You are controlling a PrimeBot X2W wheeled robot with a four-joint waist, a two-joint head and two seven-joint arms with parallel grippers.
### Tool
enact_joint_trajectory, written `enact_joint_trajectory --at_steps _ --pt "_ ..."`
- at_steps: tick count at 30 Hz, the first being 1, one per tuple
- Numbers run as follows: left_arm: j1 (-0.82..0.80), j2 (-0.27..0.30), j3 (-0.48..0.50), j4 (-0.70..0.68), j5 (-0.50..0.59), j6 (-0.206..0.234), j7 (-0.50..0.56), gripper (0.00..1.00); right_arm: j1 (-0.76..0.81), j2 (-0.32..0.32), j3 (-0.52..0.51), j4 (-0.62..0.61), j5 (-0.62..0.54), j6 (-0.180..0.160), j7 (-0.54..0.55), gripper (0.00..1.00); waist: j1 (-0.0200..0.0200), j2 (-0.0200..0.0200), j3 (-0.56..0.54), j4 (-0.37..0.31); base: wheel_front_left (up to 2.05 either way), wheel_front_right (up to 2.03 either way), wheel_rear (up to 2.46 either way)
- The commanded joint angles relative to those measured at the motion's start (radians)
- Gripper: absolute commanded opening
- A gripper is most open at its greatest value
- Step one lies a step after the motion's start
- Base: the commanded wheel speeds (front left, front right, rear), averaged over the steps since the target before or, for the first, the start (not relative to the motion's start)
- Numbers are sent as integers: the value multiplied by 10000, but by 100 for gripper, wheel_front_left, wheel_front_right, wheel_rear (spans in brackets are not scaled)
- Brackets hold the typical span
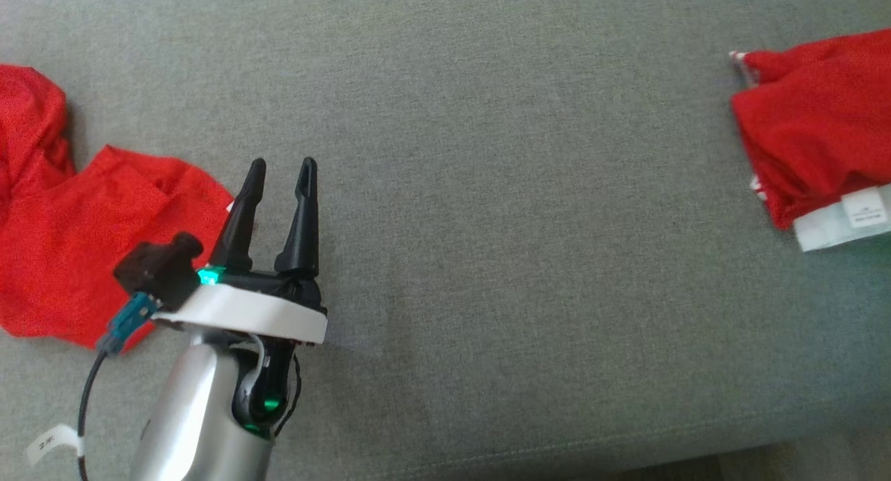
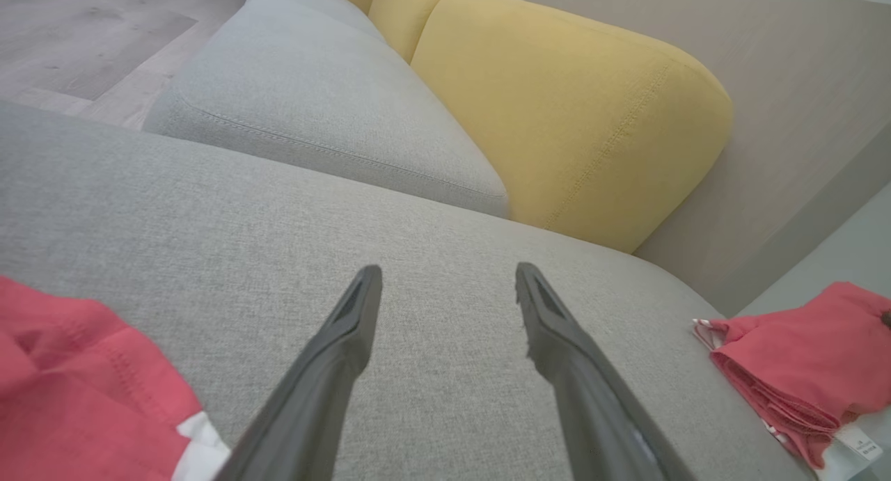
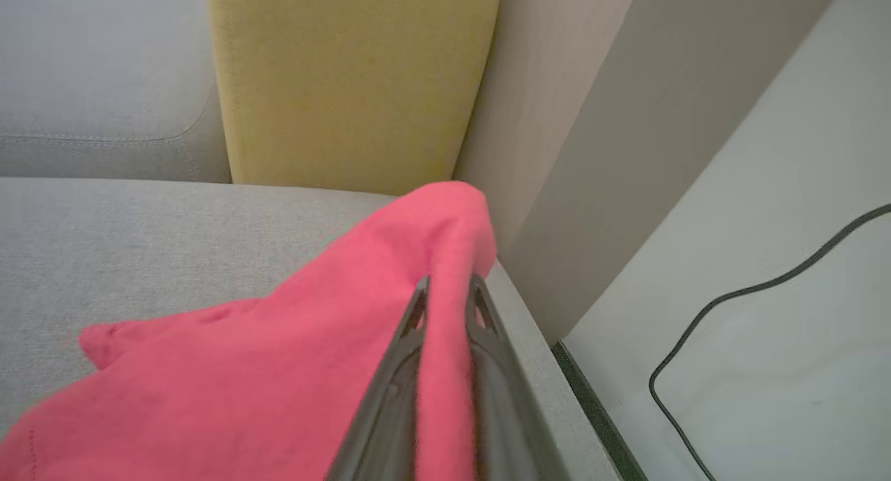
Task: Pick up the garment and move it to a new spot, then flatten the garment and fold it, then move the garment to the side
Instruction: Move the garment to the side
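Red fabric, the garment [image 1: 814,126], lies bunched at the far right end of a grey sofa seat [image 1: 522,258], close to the seat's right edge. A white band [image 1: 835,223] with a small printed label runs along the garment's near side.

In the right wrist view, a raised fold of this garment passes between the two dark fingers of the right end effector [image 3: 449,289]. The fingers stand almost together and pinch the cloth. The rest of the garment spreads down and to the left over the grey upholstery.

Well apart from it, at the left end of the seat, lies a second red garment [image 1: 76,244], spread loosely with a rumpled upper part.

Just beside that cloth's right edge is the left end effector [image 1: 282,164], its two dark fingers spread wide with nothing between them. Its silver forearm rises from the lower left of the head view. In the left wrist view the parted fingers point across bare grey fabric.

Behind the seat stands a yellow back cushion [image 2: 571,119] against a beige wall. Past the sofa's right end, a thin dark cable [image 3: 752,293] curves in front of a pale wall [image 3: 800,154].
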Motion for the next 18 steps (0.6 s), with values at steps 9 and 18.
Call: enact_joint_trajectory --at_steps 9,18 --pt "-299 58 331 -213 107 -54 -120 100 -296 18 -245 51 -166 -9 -282 61 -1 0 -98 -6 0 0 0" --pt "-138 58 307 -122 40 -67 -120 100 -350 196 -143 -288 133 -9 -375 100 -1 0 -343 -40 0 0 0"
